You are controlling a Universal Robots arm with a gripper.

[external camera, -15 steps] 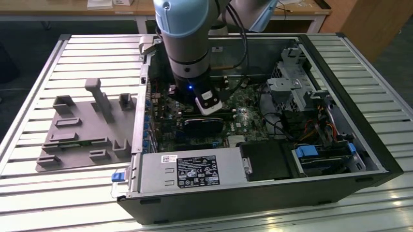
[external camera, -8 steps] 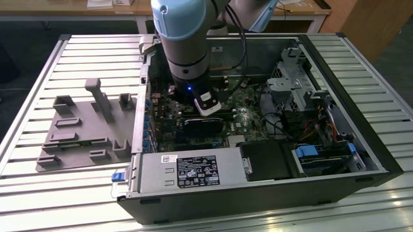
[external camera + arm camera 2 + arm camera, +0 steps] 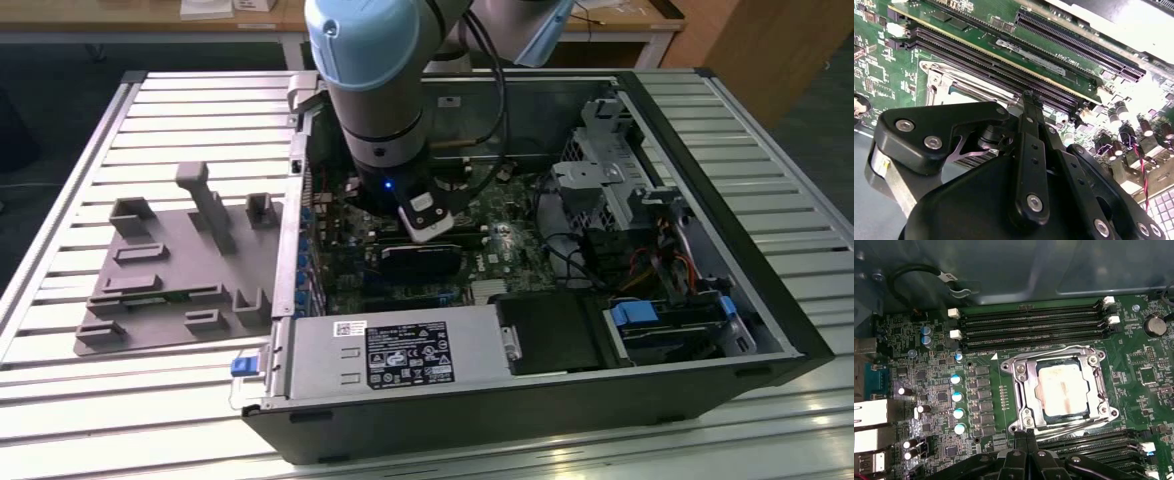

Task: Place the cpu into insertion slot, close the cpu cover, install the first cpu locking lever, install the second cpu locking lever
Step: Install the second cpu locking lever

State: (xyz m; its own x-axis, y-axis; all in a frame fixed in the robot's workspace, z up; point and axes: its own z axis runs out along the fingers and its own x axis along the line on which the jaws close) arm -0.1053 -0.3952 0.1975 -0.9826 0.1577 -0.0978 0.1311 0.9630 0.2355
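- The cpu [image 3: 1061,391] sits in the insertion slot [image 3: 1093,416], framed by the cpu cover [image 3: 1024,390] lying flat around it.
- The gripper [image 3: 1025,436] has its fingers pressed together, empty, tips at the socket's edge just beside a locking lever [image 3: 1074,427].
- Memory slots [image 3: 1034,327] flank the socket.

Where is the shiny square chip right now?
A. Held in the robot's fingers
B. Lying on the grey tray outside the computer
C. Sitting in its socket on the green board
C: in the first wrist view the cpu lies inside the insertion slot, with the silvery cpu cover framing it.
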